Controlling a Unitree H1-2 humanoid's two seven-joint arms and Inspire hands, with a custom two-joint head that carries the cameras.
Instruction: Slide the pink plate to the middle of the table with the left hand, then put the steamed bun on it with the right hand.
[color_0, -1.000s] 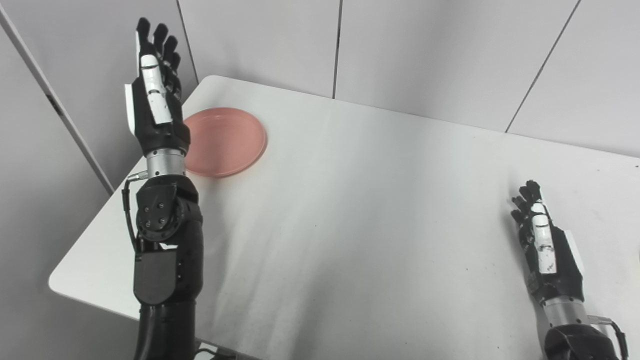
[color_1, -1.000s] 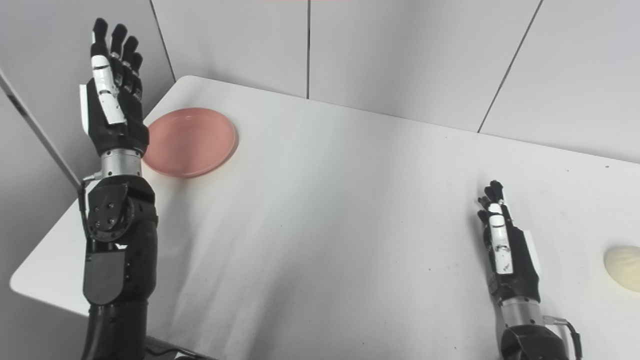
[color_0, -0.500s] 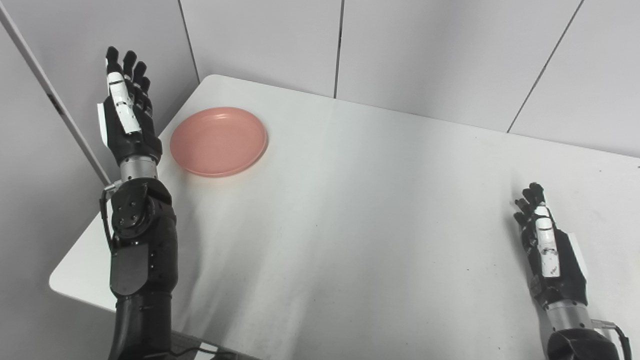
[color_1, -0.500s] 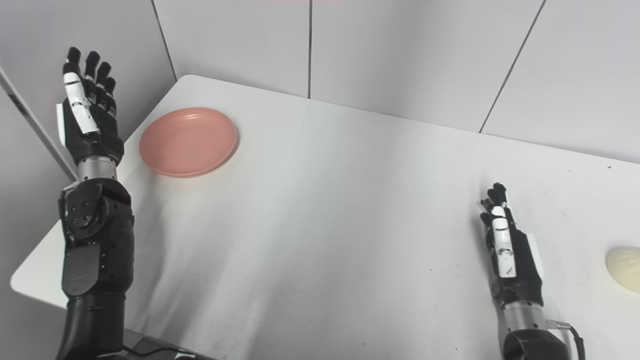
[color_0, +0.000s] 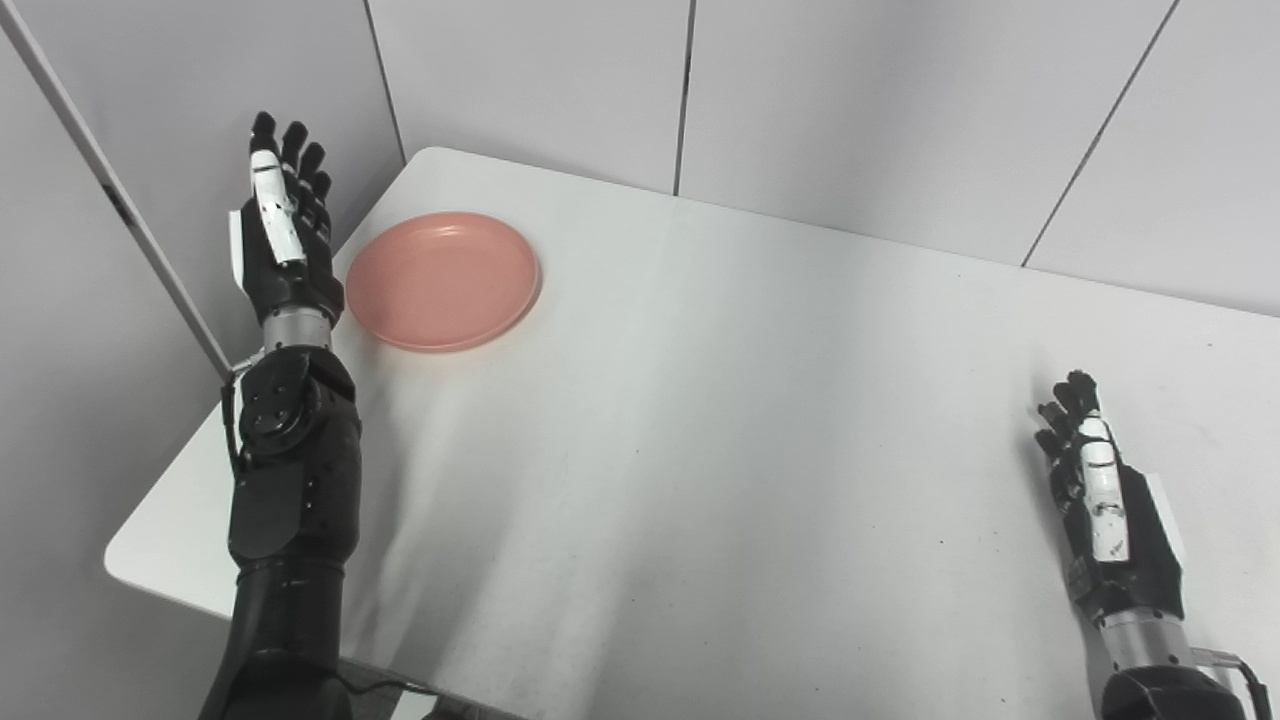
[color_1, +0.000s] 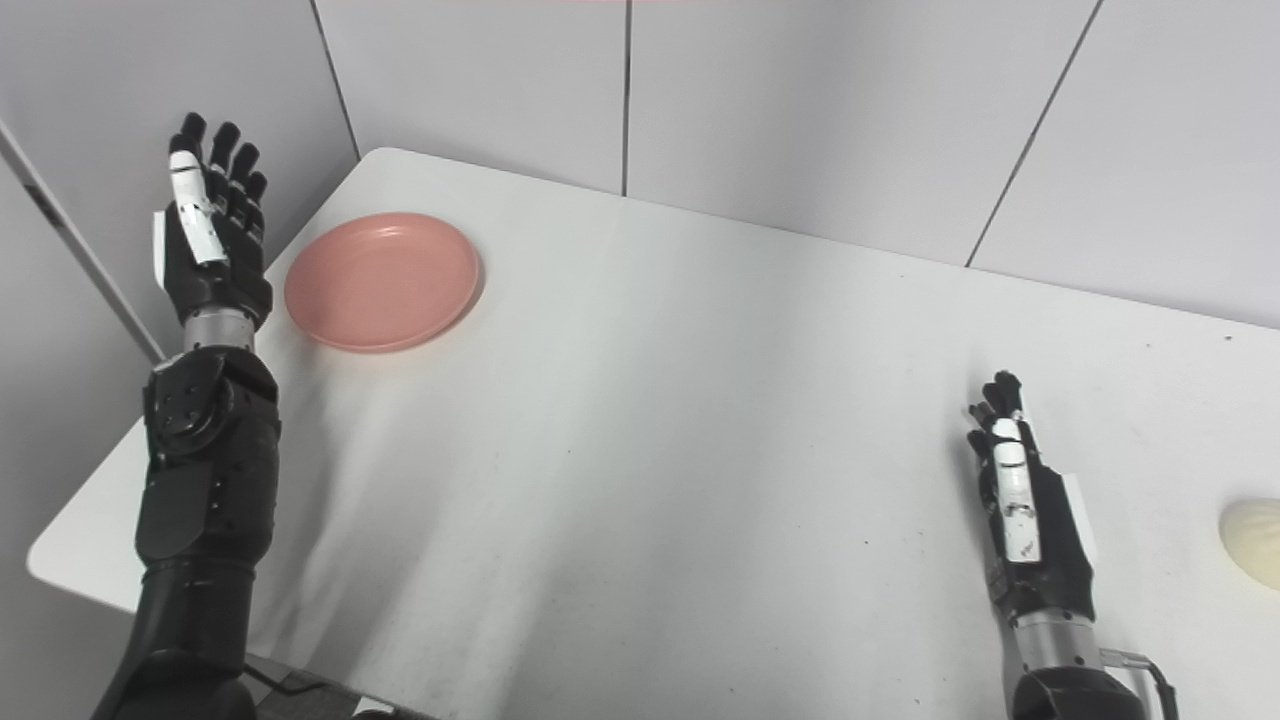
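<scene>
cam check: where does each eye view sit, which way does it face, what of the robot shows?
Left eye view: on the head, looking down at the white table; shows left robot hand open beside the pink plate, right robot hand open; no bun.
Right eye view: same height, set slightly right; also catches the steamed bun at the right edge.
Shared: table, plate, both arms entering from the bottom, grey wall panels.

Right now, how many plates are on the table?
1. The pink plate lies near the table's far left corner, beside the open left hand. It is empty; the steamed bun sits at the right edge, past the open right hand.
</scene>
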